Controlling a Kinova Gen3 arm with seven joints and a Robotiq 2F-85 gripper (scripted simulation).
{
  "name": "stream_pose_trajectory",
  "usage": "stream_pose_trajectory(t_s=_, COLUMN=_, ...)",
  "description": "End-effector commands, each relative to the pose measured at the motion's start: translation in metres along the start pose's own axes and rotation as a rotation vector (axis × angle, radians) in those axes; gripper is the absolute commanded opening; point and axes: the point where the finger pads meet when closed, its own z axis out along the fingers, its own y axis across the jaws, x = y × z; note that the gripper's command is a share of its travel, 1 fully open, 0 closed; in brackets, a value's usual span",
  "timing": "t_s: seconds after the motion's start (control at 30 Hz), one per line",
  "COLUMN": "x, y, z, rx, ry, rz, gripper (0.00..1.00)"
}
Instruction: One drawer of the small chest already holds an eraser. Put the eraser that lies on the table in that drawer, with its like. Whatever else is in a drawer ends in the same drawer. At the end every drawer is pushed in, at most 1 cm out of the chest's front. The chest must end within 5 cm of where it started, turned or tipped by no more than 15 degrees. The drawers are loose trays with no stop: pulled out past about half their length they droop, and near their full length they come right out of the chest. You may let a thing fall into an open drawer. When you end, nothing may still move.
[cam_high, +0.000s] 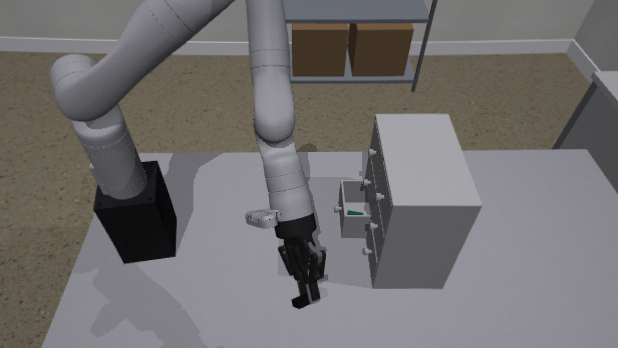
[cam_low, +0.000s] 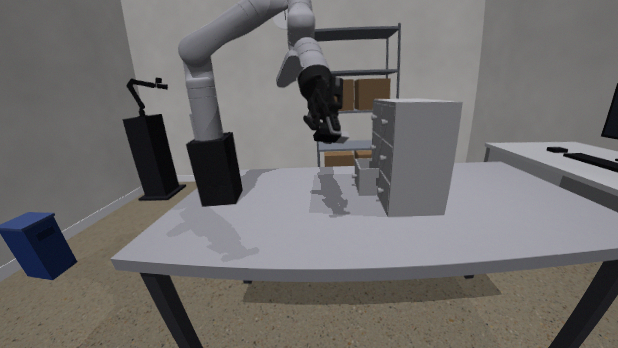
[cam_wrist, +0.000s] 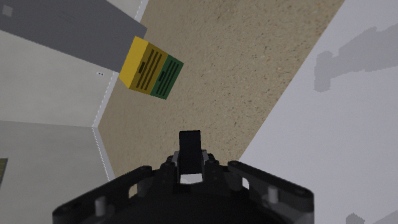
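My gripper is shut on a dark block with a light part, apparently the eraser. It hangs tilted, well above the table, in front of the chest and towards the top camera. One bottom drawer, in the column farther from the cameras, is pulled partly out. A green thing lies inside it; whether it is an eraser I cannot tell. The chest stands upright and its other drawers look pushed in.
The arm's black pedestal stands at the table's left. A shelf with brown boxes is behind the table. The wrist view shows the table's edge, the floor and a yellow and green bin. Several knobs stick out of the chest's front.
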Motion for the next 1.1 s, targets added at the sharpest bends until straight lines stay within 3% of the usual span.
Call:
stream_pose_trajectory(t_s=0.0, x=0.026, y=-0.034, z=0.0, rx=0.055, ry=0.04, rz=0.082, gripper=0.19)
stream_pose_trajectory(t_s=0.03, x=0.037, y=-0.047, z=-0.001, rx=0.079, ry=0.055, rz=0.118, gripper=0.19)
stream_pose_trajectory(t_s=0.1, x=0.037, y=-0.047, z=-0.001, rx=0.079, ry=0.055, rz=0.118, gripper=0.19)
stream_pose_trajectory(t_s=0.37, x=0.134, y=-0.151, z=-0.03, rx=0.302, ry=0.165, rz=0.419, gripper=0.19)
stream_pose_trajectory(t_s=0.6, x=0.233, y=-0.232, z=-0.089, rx=0.542, ry=0.241, rz=0.691, gripper=0.19)
stream_pose_trajectory(t_s=0.67, x=0.233, y=-0.232, z=-0.089, rx=0.542, ry=0.241, rz=0.691, gripper=0.19)
stream_pose_trajectory(t_s=0.87, x=0.321, y=-0.285, z=-0.168, rx=0.785, ry=0.284, rz=0.92, gripper=0.19)
stream_pose_trajectory(t_s=1.07, x=0.405, y=-0.317, z=-0.27, rx=1.064, ry=0.299, rz=1.133, gripper=0.19)
